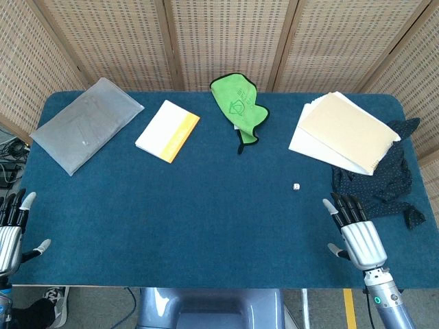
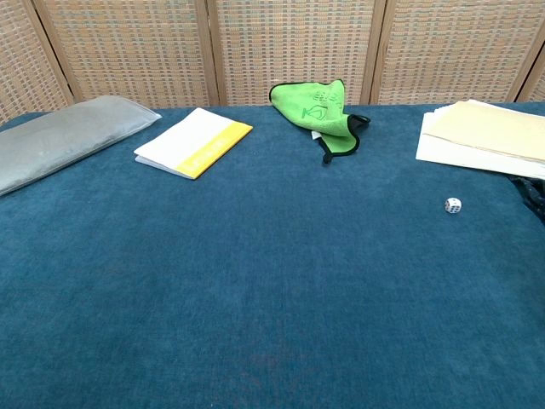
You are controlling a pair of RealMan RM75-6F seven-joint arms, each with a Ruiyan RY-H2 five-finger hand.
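Note:
My left hand (image 1: 12,229) hovers at the table's near left corner, fingers spread and holding nothing. At the near right my right hand (image 1: 355,233) is stretched flat, fingers apart, empty as well. A small white die (image 1: 296,186) (image 2: 453,205) lies on the blue cloth a little ahead and left of the right hand. Neither hand shows in the chest view.
On the blue table (image 1: 206,219): a grey pouch (image 1: 86,123) far left, a white and yellow booklet (image 1: 168,130), a green cloth (image 1: 240,106) at the back middle, a stack of cream papers (image 1: 346,130) at the right, and a dark dotted cloth (image 1: 384,181) beside them. Wicker screens (image 1: 226,34) stand behind.

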